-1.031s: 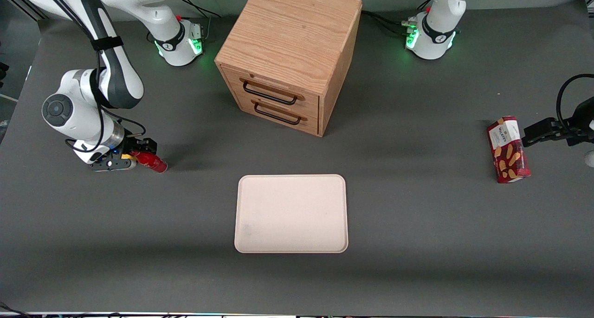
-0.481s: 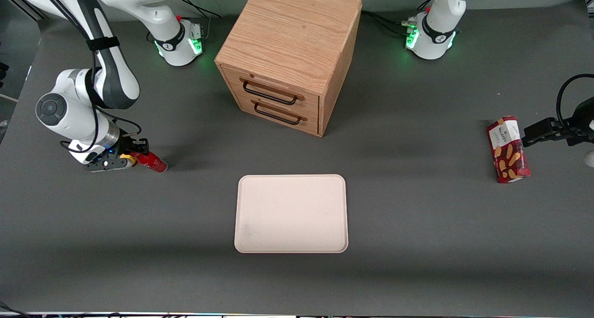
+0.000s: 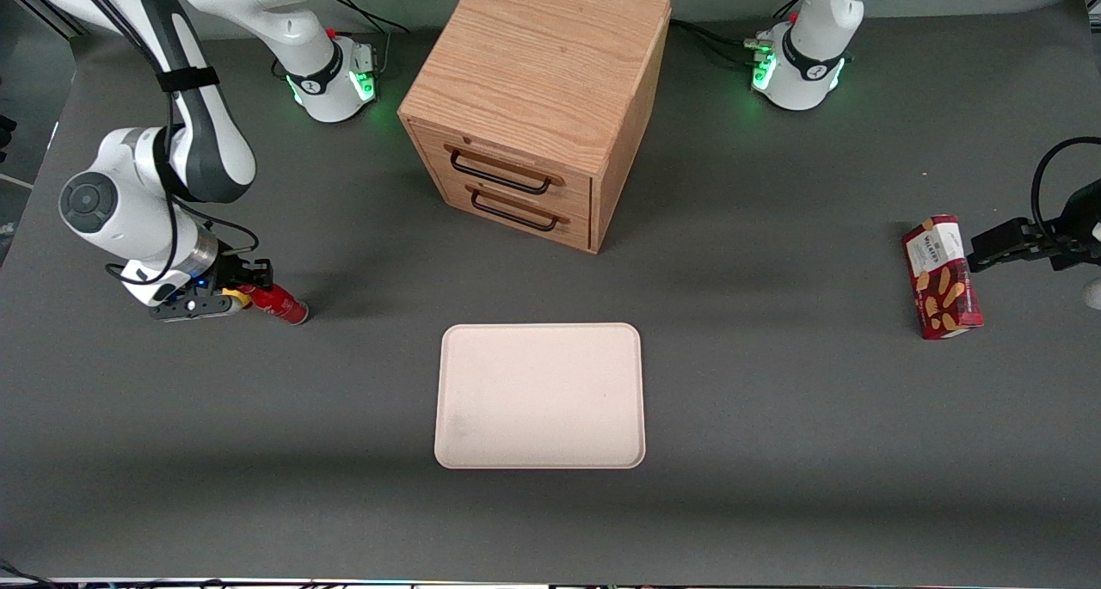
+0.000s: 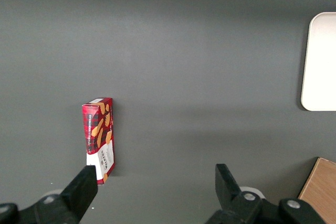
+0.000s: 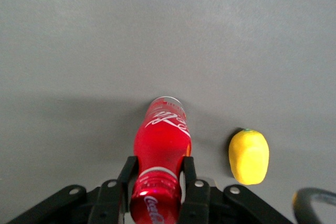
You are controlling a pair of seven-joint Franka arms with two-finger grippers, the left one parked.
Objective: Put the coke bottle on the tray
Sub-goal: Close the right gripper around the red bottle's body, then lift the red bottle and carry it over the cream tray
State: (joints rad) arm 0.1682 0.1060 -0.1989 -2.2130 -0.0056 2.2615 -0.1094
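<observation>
Right wrist view: the small slim red coke bottle with white script lettering (image 5: pixel 160 145) is seen standing upright on the dark grey bench (image 3: pixel 774 443), with the black two-finger end effector (image 5: pixel 159 163) closed in on it. One of the fingers (image 5: pixel 129 174) is set against each flank and no gap can be made out, though the bottle has not yet been lifted. A small yellow lemon-shaped lump (image 5: pixel 249 157) lies just beside the bottle, apart from it. In the front view, bottle and end effector are found at the left of the frame at mid-height, toward the working arm's end of the bench, well apart from the flat pale cream-pink rectangular tray (image 3: pixel 539 395) at lower centre. The bottle's long axis is upright and runs in line with the fingers. Its free end is pointed down at the bench. The neck end is uppermost. For the step in hand, a firm squeeze should be confirmed first. A straight lift is then advised, so that the upright body is not tipped and the lump is not nudged.
</observation>
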